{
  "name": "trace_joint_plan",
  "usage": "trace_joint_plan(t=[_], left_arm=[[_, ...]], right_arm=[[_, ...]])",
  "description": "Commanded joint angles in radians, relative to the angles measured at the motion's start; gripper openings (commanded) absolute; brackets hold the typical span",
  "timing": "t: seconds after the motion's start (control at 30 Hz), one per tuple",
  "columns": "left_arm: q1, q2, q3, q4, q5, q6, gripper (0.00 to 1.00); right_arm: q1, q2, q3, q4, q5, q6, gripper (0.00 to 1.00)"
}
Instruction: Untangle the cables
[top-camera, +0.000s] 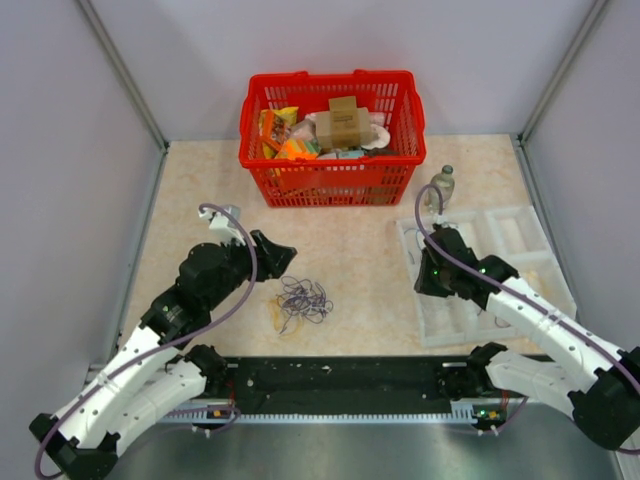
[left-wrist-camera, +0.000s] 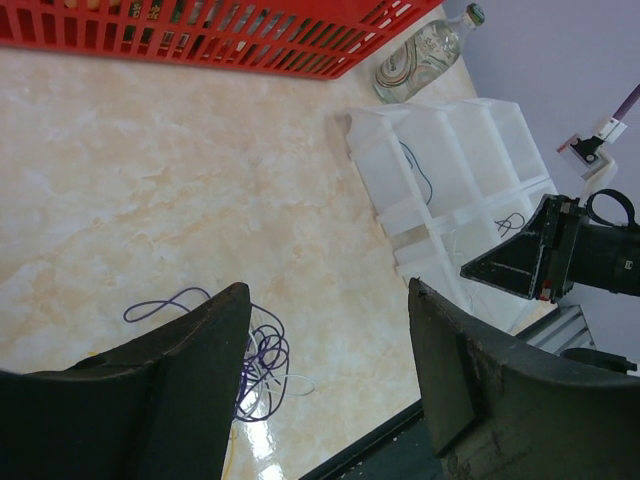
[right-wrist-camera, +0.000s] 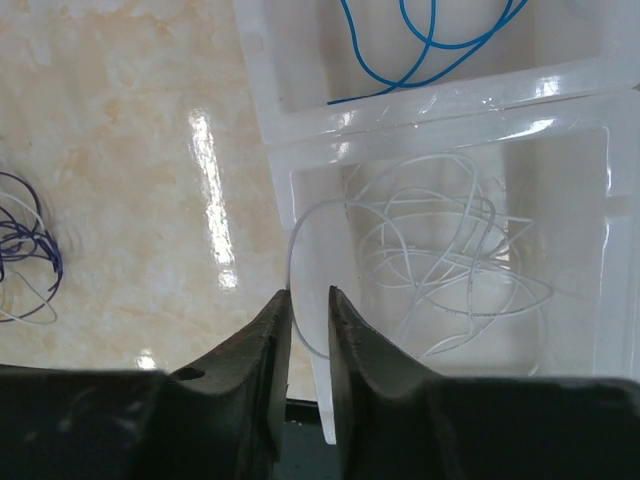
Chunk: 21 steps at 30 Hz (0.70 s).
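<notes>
**Counter** (top-camera: 360, 255): pale marbled top, closed in by grey walls (top-camera: 70, 200) on the left, right and far sides. My two bases sit at its near edge.

**Open room:** a broad bare stretch lies between the red basket (top-camera: 328, 182) and the tangle. There is more bare counter between my two end effectors.

**Red basket:** stands at the far middle, filled with packets and a carton.

**Bottle** (top-camera: 441, 187): small, just beside the basket's right corner, at the far end of the clear tray (top-camera: 520, 235).

**Clear tray:** divided into compartments, on the right side of the counter. Its left wall faces the open middle.

**Left end effector** (left-wrist-camera: 330, 380): fingers spread wide, hanging above the counter just beyond the tangle and slightly left of it.

**Right end effector** (right-wrist-camera: 309, 320): fingers drawn near together with a narrow gap, at the tray's left wall. A white strand crosses that gap. I cannot tell whether it is gripped.

**Tangle of cables** (top-camera: 300, 300): on the counter at the near middle, between my arms. It is mostly dark purple loops, loosely knotted, with a yellow strand (top-camera: 277, 315) at its left side.

**White cable** (right-wrist-camera: 450, 260): loose thin coils in the compartment under my right end effector, one loop rising over the tray wall.

**Blue cable** (right-wrist-camera: 430, 40): curved loops in the adjoining compartment.
</notes>
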Motion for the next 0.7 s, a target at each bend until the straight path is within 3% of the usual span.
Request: trace_joint_plan(t=[0.0,0.17,0.47,0.53,0.67], left_arm=[[0.002,0.001,0.025,0.020,0.003,-0.001,0.68],[0.002,0.010,0.026,0.017,0.018,0.003,0.68],[0.002,0.099,0.046,-0.061,0.023,0.022,0.69],[0.000,0.147,0.058,-0.093,0.008,0.012,0.67],[0.000,0.227,0.087,-0.168,-0.037,-0.032,0.66]], right_arm=[[-0.015,0.008,-0.015,0.050,-0.028,0.003,0.14],[-0.077,-0.005,-0.044,0.054,-0.039,0.013,0.00],[-0.150,0.040,-0.114,0.100,0.013,0.025,0.00],[-0.149,0.061,-0.101,0.110,0.008,-0.009,0.07],[-0.147,-0.022,-0.018,0.042,0.025,-0.073,0.38]])
